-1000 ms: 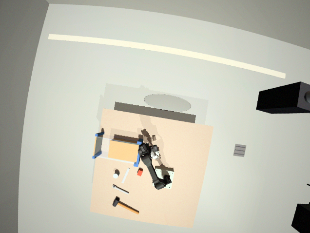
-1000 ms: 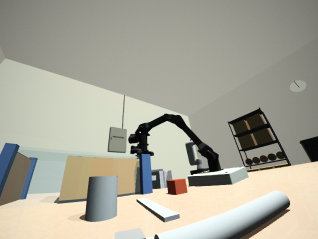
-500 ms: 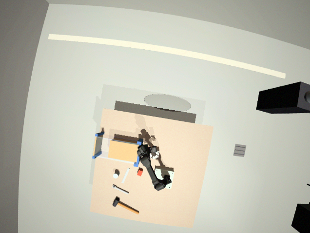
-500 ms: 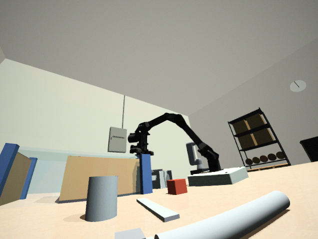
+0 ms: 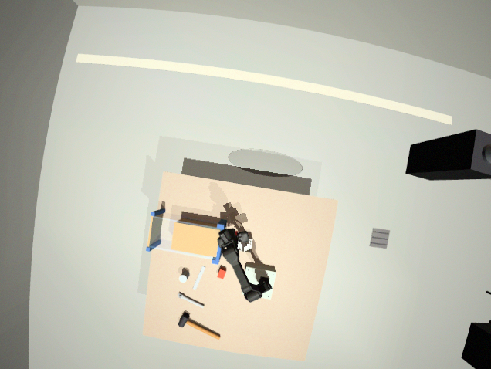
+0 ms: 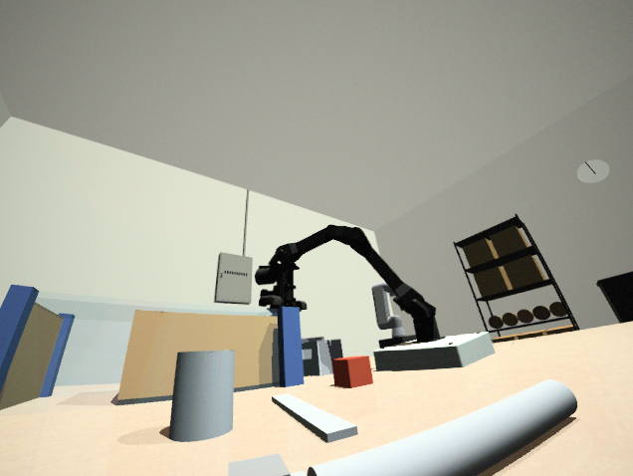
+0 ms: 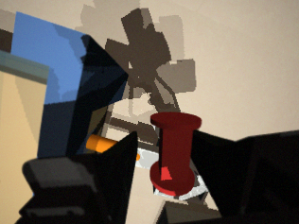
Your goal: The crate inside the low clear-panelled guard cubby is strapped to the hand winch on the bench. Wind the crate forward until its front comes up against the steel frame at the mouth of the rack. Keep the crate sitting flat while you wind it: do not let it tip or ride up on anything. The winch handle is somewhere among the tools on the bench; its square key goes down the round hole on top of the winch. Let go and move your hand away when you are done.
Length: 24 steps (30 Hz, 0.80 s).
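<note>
Red knob (image 5: 236,233) (image 7: 177,146): probably rigid, light, slick; best gripped at its waist, between flanges. Jaws half open around it, not clamped.

Crate (image 5: 197,238) (image 6: 204,353) (image 7: 21,141) inside cubby (image 5: 217,253) (image 6: 291,348) (image 7: 61,84), hammer (image 5: 201,327) beyond wrench (image 5: 191,299)
</note>
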{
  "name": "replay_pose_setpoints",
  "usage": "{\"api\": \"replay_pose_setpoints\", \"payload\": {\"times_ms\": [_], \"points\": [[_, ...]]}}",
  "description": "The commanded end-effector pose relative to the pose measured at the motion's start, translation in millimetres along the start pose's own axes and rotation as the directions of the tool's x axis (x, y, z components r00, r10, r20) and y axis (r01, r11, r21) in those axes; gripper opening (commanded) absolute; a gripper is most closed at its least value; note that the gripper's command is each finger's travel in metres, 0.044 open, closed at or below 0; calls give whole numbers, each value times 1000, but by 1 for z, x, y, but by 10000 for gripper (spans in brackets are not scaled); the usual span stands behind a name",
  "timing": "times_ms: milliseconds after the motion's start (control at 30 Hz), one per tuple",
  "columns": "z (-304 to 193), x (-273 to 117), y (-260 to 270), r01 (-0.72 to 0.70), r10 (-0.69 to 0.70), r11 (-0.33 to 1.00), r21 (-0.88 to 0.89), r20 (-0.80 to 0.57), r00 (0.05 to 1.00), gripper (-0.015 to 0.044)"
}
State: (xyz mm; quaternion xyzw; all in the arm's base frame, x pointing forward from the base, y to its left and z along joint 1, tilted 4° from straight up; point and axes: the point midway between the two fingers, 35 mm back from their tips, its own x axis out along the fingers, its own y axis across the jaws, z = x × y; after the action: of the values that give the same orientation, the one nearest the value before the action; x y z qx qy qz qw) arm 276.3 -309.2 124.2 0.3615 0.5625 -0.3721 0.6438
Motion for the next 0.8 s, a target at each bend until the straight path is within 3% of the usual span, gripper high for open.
{"api": "replay_pose_setpoints", "payload": {"times_ms": [0,167,300,533,767], "points": [[-3,1,6,-10,10,1000,-13,-8,1000,315],[-3,1,6,-10,10,1000,-13,-8,1000,440],[-2,-4,6,-10,10,1000,-13,-8,1000,440],[3,-57,4,-8,7,1000,-12,-4,1000,440],[-4,-77,1,-10,10,1000,-11,7,1000,440]]}}
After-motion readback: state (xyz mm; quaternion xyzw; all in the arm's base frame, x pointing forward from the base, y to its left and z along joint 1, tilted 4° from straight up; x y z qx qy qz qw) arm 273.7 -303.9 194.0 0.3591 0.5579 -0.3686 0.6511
